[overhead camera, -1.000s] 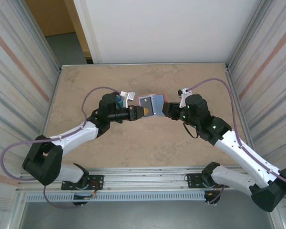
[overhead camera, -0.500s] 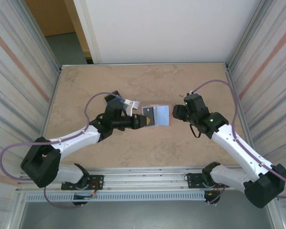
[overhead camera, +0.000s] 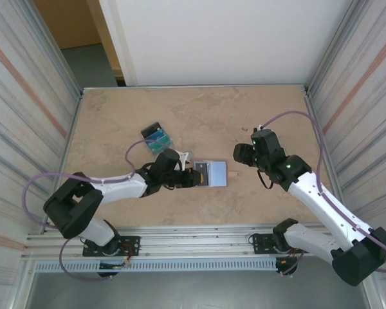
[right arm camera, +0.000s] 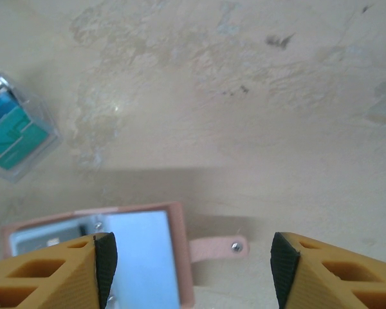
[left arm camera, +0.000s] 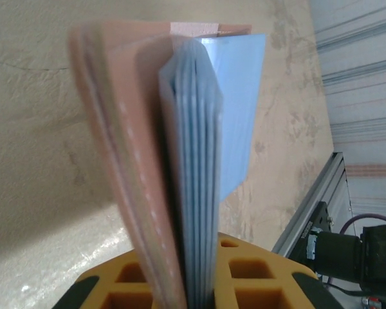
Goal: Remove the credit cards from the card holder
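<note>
Where left end effector (overhead camera: 196,175) grips, card holder (overhead camera: 216,174) hides.

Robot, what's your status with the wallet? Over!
Left gripper shut on wallet, its blue-grey inside up. Right gripper open, by the snap tab. Card pile lies apart, not in the way. Over.
</note>
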Controlling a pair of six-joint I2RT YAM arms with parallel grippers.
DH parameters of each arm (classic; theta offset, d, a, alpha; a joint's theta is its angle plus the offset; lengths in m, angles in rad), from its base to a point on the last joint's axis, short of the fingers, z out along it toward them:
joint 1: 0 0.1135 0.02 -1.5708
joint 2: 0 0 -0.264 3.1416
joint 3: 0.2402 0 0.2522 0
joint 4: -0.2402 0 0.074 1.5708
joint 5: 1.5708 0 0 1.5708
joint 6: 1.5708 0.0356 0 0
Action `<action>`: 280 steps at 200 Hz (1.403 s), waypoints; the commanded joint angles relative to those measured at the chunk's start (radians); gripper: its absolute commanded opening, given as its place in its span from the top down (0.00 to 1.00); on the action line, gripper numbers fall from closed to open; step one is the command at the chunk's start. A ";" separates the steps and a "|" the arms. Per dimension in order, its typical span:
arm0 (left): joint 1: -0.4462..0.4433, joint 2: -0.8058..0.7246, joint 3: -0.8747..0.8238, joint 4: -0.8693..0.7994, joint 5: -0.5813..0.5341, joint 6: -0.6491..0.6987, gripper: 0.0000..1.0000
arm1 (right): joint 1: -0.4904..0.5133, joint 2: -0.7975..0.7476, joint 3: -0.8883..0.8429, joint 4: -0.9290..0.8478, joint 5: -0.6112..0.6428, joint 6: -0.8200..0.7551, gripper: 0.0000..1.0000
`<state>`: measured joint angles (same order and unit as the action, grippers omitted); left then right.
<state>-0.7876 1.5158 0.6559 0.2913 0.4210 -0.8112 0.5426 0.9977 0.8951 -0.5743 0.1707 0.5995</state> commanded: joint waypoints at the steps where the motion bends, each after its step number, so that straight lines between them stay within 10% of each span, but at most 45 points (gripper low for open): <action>1: -0.009 0.024 -0.004 0.101 0.013 -0.051 0.88 | -0.003 -0.031 -0.034 0.058 -0.081 0.030 0.33; 145: 0.020 0.147 0.008 0.130 0.062 -0.043 0.72 | 0.003 0.201 -0.064 0.123 -0.279 0.062 0.34; 214: 0.024 0.076 0.027 -0.081 -0.061 0.060 0.52 | 0.006 0.274 -0.058 0.149 -0.339 0.075 0.50; 280: 0.008 0.048 0.008 -0.126 -0.106 0.067 0.55 | 0.019 0.309 -0.071 0.195 -0.423 0.077 0.59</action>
<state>-0.7719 1.5799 0.6590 0.1925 0.3454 -0.7631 0.5560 1.2774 0.8371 -0.4053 -0.1940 0.6659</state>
